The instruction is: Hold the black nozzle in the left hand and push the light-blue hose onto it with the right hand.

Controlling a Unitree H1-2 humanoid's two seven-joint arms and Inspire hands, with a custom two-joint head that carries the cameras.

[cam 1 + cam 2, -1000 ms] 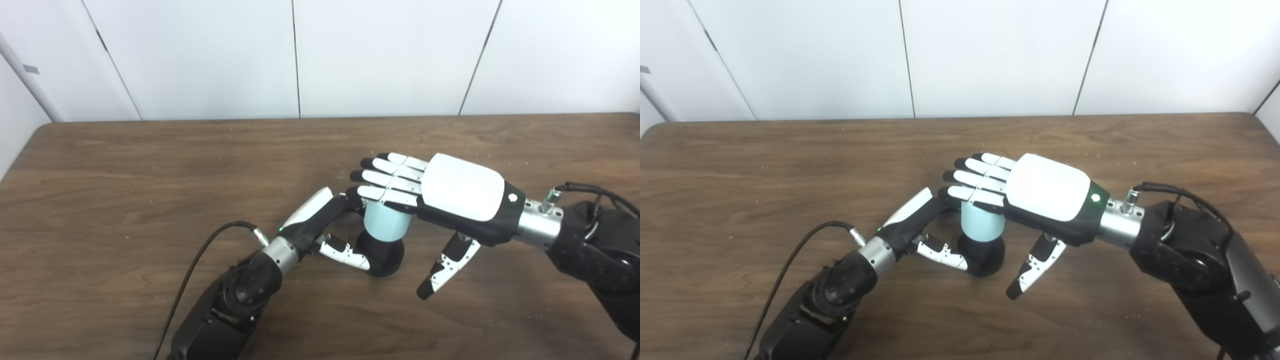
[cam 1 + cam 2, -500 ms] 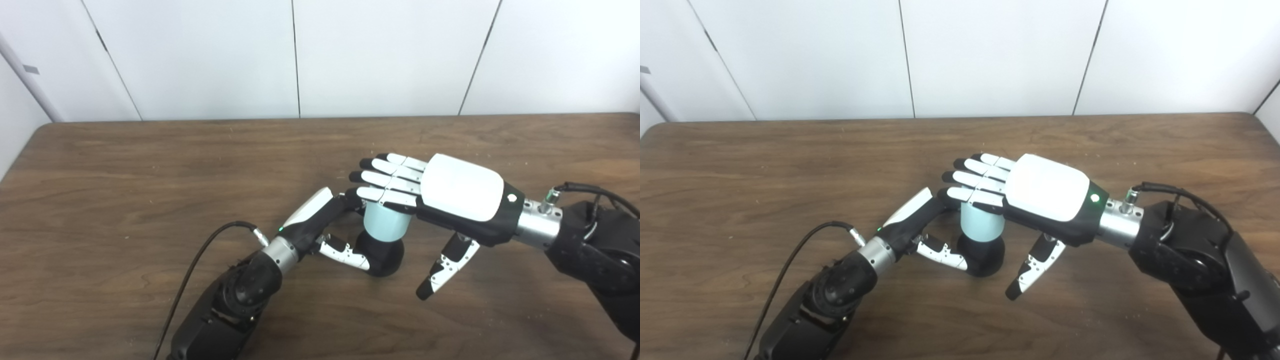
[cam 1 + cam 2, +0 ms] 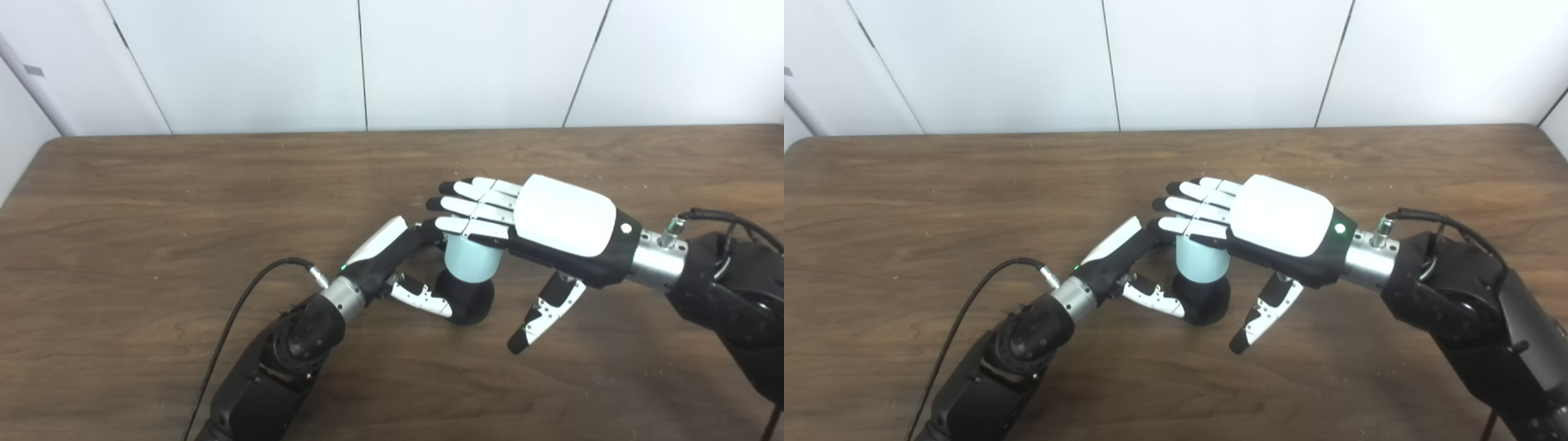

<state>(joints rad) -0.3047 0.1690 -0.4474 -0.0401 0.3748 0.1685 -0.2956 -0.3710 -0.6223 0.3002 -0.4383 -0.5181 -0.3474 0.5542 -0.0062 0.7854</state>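
White wall panels run behind a dark brown wooden table. Pretty much in the middle of that table sits the black nozzle, a rounded dark lump standing on the wood, with the light-blue hose standing upright on top of it like a short stubby cylinder.

Left hand comes at the nozzle from its left side: thumb curled across the front of the black part, the rest of the fingers going round behind the hose where they're mostly hidden. So it's wrapped around the nozzle, holding it.

Right hand is flat, palm down, right over the hose. Its fingers are stretched out straight and lying across the hose's top end, and the thumb hangs down to the right of the nozzle, not touching anything. Not gripping, just resting on top.

A black cable loops off the left wrist.
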